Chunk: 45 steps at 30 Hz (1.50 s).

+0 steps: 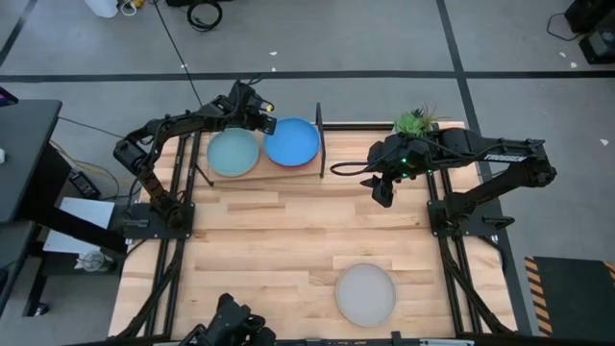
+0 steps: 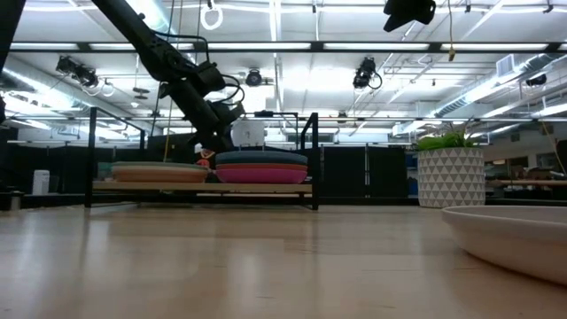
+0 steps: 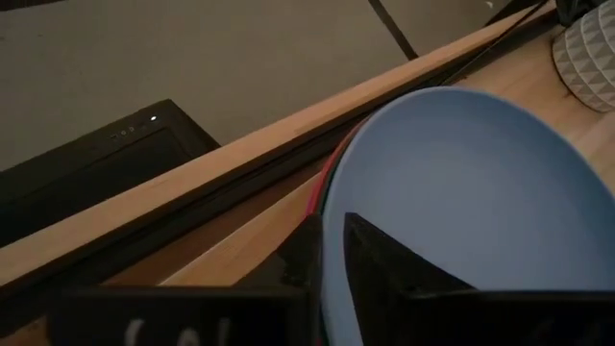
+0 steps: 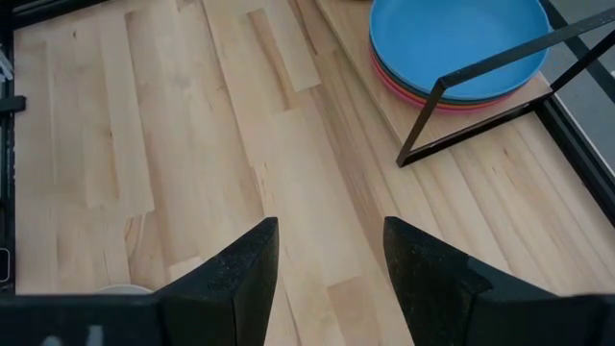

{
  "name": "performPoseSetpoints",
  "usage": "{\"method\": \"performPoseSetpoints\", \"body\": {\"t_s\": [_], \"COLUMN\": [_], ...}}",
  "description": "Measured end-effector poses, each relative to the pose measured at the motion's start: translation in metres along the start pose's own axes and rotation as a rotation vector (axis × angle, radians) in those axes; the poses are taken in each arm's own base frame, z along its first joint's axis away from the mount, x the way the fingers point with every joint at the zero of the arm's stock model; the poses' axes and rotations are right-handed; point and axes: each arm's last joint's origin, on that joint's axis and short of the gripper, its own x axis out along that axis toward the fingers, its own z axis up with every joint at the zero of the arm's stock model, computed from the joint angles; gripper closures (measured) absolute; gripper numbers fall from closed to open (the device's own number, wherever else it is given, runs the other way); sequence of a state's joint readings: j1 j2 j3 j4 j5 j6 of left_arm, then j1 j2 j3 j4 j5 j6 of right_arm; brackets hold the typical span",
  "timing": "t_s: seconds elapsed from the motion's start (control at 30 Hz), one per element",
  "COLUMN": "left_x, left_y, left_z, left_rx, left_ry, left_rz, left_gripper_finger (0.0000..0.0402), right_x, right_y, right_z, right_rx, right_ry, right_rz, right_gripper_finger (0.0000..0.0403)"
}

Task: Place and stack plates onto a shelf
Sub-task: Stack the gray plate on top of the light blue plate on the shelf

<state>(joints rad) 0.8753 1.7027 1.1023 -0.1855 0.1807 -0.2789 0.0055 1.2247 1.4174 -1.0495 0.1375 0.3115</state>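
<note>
Blue plate is topping a magenta one; pale teal plate is sitting over terracotta; grey plate is lying on light wood

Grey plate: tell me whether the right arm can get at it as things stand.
Probably yes. The grey plate lies alone on bare table, nothing on or beside it. The right gripper hangs open above the table, empty, with only clear boards between. The left gripper is at the blue plate.
</note>
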Motion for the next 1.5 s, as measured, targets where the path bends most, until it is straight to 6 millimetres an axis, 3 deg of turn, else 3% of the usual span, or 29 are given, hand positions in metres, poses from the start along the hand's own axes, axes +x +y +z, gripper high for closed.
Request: {"method": "performPoseSetpoints", "body": {"t_s": [0.17,0.37,0.73,0.87,1.0,1.23,1.5], "left_x": [-0.007,-0.034,-0.076,-0.088,-0.097,-0.113,-0.110], "left_y": [-0.004,-0.019,-0.030,-0.045,-0.065,-0.097,-0.130], "left_z": [0.007,0.028,0.036,0.031,0.012,-0.045,-0.124], "left_rx": [0.042,0.186,0.357,0.466,0.560,0.674,0.893], "left_ry": [-0.025,-0.136,-0.226,-0.241,-0.307,-0.314,-0.153], "left_rz": [-0.029,-0.064,-0.026,-0.062,-0.132,-0.284,-0.496], "left_gripper_finger": [0.0302,0.0251,0.0246,0.0246,0.0246,0.0246,0.0246], "right_x": [0.000,0.000,0.000,0.000,0.000,0.002,0.047], "right_y": [0.000,0.000,0.000,0.000,0.000,0.007,0.023], "right_z": [0.000,0.000,0.000,0.000,0.000,-0.001,-0.023], "right_rx": [-0.001,0.000,0.004,0.004,0.007,-0.008,-0.058], "right_ry": [0.005,0.005,-0.004,-0.004,-0.004,-0.024,-0.023], "right_rz": [-0.001,-0.002,-0.008,-0.008,-0.008,0.011,0.083], "right_gripper_finger": [0.0208,0.0208,0.0208,0.0208,0.0208,0.0208,0.0208]}}
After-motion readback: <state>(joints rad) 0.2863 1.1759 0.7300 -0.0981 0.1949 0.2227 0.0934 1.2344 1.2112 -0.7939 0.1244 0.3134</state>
